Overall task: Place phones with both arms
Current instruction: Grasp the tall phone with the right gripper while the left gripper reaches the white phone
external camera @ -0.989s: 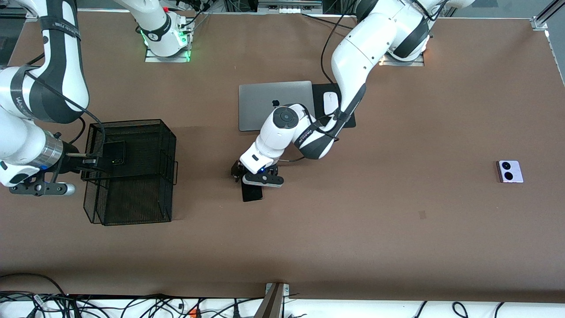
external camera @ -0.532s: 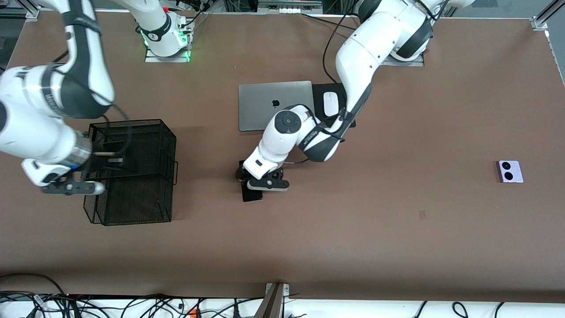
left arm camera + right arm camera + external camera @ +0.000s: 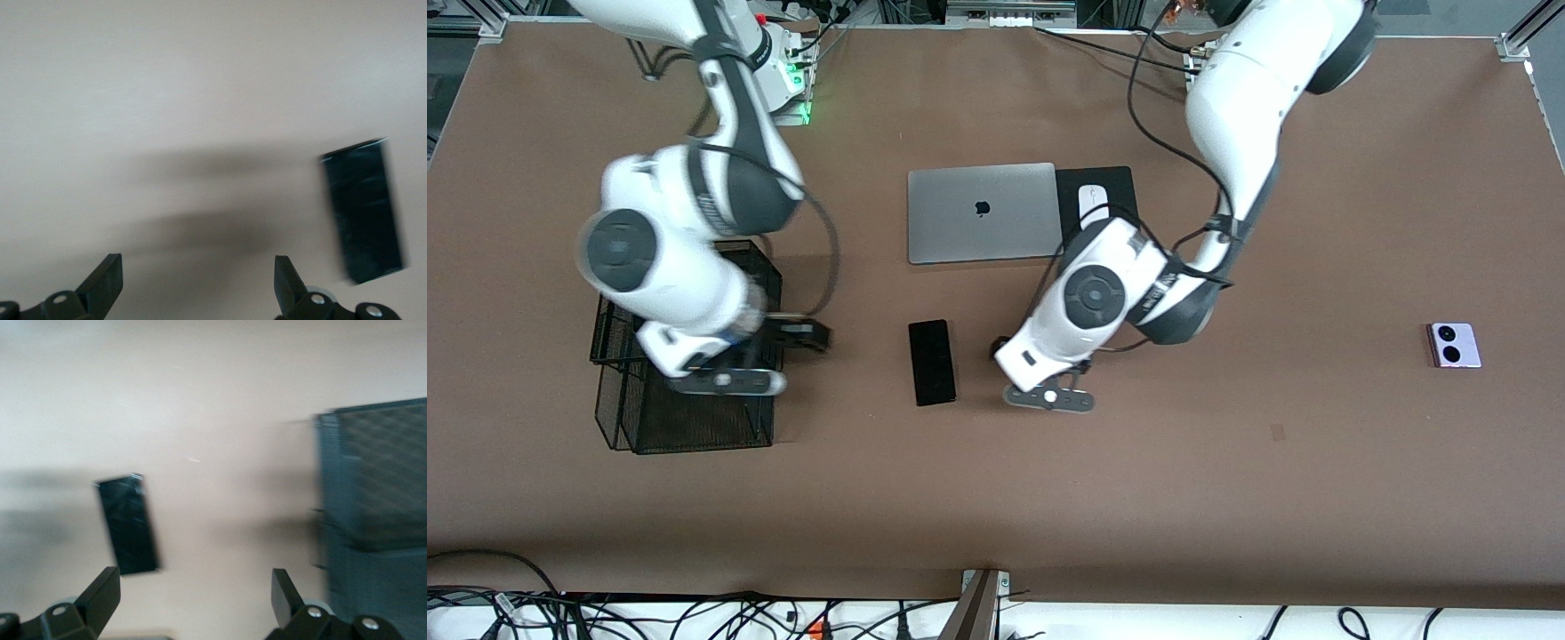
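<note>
Two phones lie bare on the table: the slab near the laptop, the lilac one well toward the left arm's end. Left gripper has lifted off the slab, fingers wide, empty. Right gripper has left the basket, fingers wide, probably heading for the slab.

A broad matte brown table top fills the view, edged by silver aluminium framing, with tangled black cables along its near edge on a white floor.
</note>
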### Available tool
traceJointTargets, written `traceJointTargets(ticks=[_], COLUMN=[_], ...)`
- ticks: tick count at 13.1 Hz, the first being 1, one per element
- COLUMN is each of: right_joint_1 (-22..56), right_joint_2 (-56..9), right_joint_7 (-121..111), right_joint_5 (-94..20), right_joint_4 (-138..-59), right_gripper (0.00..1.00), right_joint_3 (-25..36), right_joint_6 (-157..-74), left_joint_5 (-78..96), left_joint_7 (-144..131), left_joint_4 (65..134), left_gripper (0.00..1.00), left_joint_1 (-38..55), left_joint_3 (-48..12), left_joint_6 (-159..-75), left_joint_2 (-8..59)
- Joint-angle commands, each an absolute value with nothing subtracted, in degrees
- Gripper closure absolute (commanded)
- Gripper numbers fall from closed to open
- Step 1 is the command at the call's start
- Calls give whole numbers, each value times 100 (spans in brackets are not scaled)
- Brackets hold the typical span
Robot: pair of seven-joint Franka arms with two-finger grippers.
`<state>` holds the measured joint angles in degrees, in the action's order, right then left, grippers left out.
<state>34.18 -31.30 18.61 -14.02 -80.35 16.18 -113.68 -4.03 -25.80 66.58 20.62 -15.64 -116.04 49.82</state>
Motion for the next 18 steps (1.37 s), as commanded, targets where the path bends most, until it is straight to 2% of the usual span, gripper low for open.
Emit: traceJointTargets(ticks=[1,2,4,7,13,18], right_joint_1=[3419,3497,3752,3876,3929,4034], right_joint_2=[-3742,-4040,-4568,-4982,-5221,-5335], right_joint_7=[2136,2136,2145,2083,1828,1837], right_joint_5=[-1556,-1503,-1468,-1468,-1353,-1336], right_joint_4=[-7744,-7560,-7348,-7348,-7409,-7514], right_gripper=[0,0,0,0,0,0], right_joint_3=[1232,1135,1134,1125,1107,1107], right_joint_6=[-12030,-12189,-12487,-12928,-13034,-13043], left_joint_5=[-342,-360,-465,-957,-1475,-1705], left_joint_7=[-1560,-999,-284,463,1563,2697], left_joint_4=[8827,9268,9667,9677,9598,9650], left_gripper=[0,0,0,0,0,0], left_joint_1=[1146,768,170,-718,-2327,-3619], left_joint_3=[-1626,-1617,-1582,-1591,-1556,-1564], left_joint_6=[-11646,-11637,-11550,-11294,-11460,-12461], left_joint_2=[3458,3080,2674,2462,2347,2575])
